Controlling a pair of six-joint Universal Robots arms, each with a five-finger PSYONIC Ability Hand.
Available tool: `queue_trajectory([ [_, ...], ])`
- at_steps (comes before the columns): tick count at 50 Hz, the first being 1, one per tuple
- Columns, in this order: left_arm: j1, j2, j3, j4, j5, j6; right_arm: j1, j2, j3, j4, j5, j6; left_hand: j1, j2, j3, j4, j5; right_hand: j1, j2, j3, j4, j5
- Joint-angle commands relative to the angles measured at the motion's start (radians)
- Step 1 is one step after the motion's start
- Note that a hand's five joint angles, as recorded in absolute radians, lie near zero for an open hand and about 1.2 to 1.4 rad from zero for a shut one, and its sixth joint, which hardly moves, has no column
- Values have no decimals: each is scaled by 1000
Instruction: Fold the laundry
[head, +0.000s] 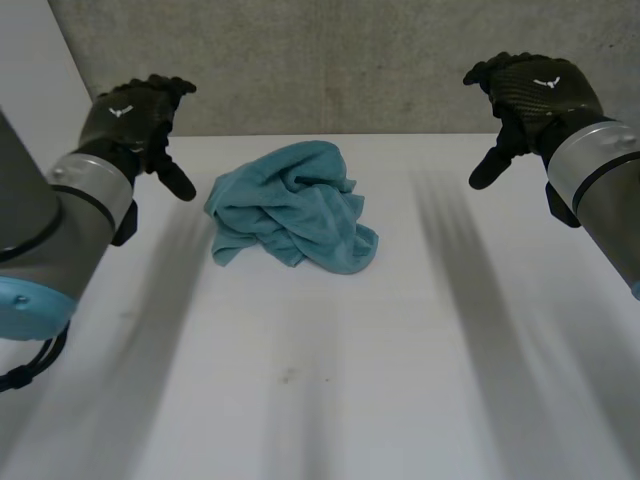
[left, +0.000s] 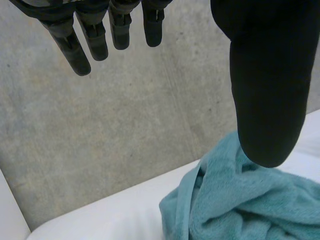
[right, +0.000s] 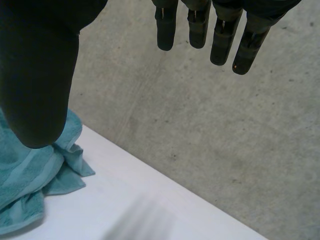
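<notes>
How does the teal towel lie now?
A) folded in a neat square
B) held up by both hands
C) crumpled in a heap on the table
C: the teal towel lies bunched on the white table, and the left hand and right hand are open and apart from it.

No word, number or brand name is reading legibly on any surface. The only signs showing are in the head view. A small white emblem (head: 122, 111) is sitting on the back of the left hand (head: 140, 120), and a matching white emblem (head: 545, 82) is sitting on the back of the right hand (head: 525, 100). Each is presenting as a shallow, winged V-like shape. No letters are resolving in either one.
</notes>
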Motion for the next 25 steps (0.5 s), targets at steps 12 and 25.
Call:
queue_trajectory([
  [12,32,-498,225,202,25,-106,1,88,1,1,-5,-41,170,175,174,174,144,-31,-42,-39,-56,-71],
  [25,46,-663,343,263,27,-98,1,99,0,1,-6,-42,530,535,534,534,504,-31,-42,-39,-56,-71],
])
